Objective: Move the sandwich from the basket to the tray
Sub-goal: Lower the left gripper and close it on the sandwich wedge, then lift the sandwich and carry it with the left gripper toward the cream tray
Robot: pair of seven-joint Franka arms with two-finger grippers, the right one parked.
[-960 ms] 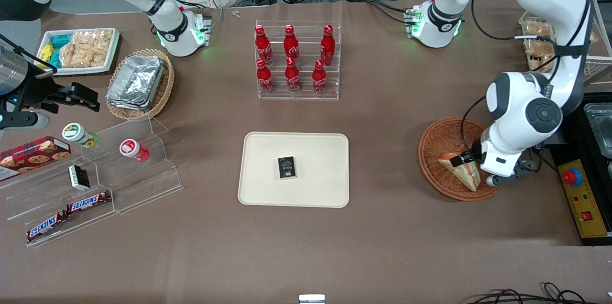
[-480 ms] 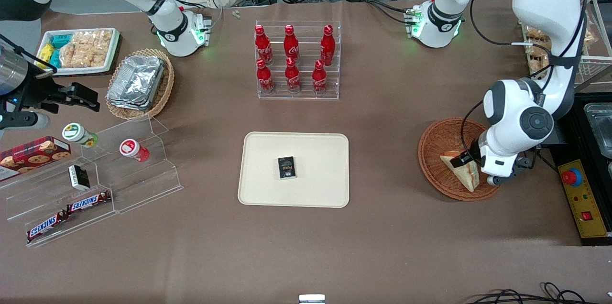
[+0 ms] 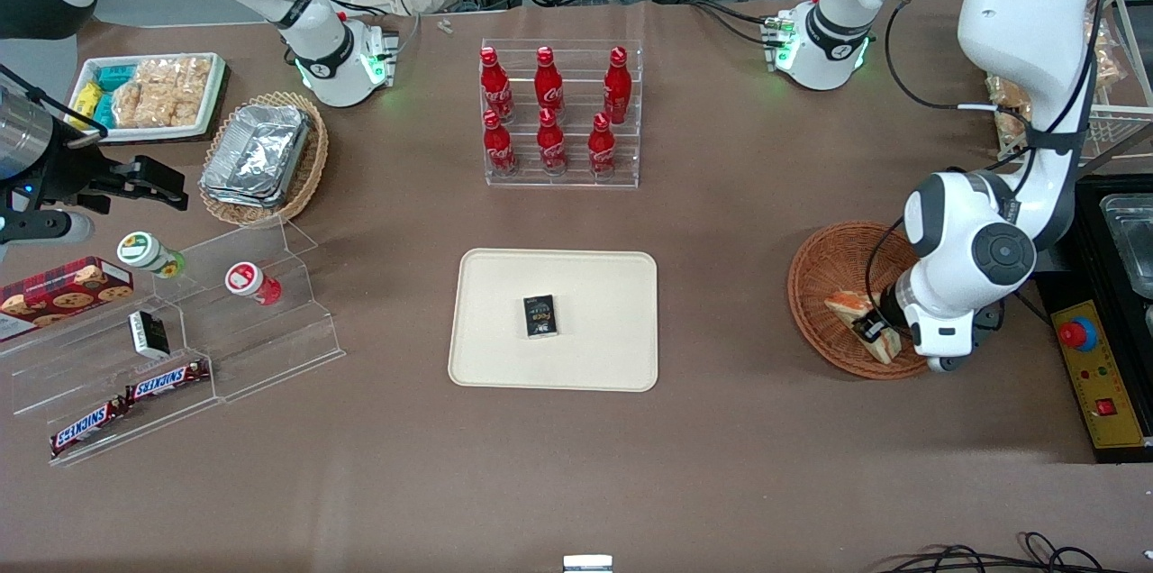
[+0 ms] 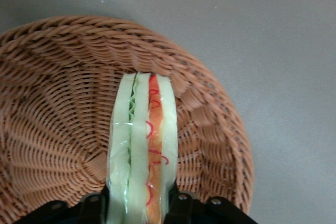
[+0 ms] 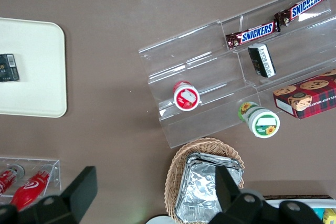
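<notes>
The sandwich [image 3: 851, 308] is a wrapped wedge of pale bread with orange-red and green filling. It stands on edge in the round reddish-brown basket [image 3: 824, 271] toward the working arm's end of the table. It also shows in the left wrist view [image 4: 140, 145], inside the basket [image 4: 58, 129]. My left gripper [image 3: 876, 326] is low in the basket, its fingers [image 4: 178, 205] either side of the sandwich, still closing on it. The cream tray [image 3: 585, 357] lies mid-table, apart from the basket, with a small dark packet [image 3: 540, 316] on it.
A clear rack of red bottles [image 3: 551, 113] stands farther from the front camera than the tray. A stepped acrylic shelf [image 3: 234, 330] with snacks, a pale wicker basket of foil containers [image 3: 261, 154] and a white snack tray [image 3: 153, 95] lie toward the parked arm's end. A control box [image 3: 1094, 375] is beside the basket.
My left gripper has sunk lower into the basket and come a little nearer the front camera, and its fingers are closing round the sandwich, which has shifted slightly.
</notes>
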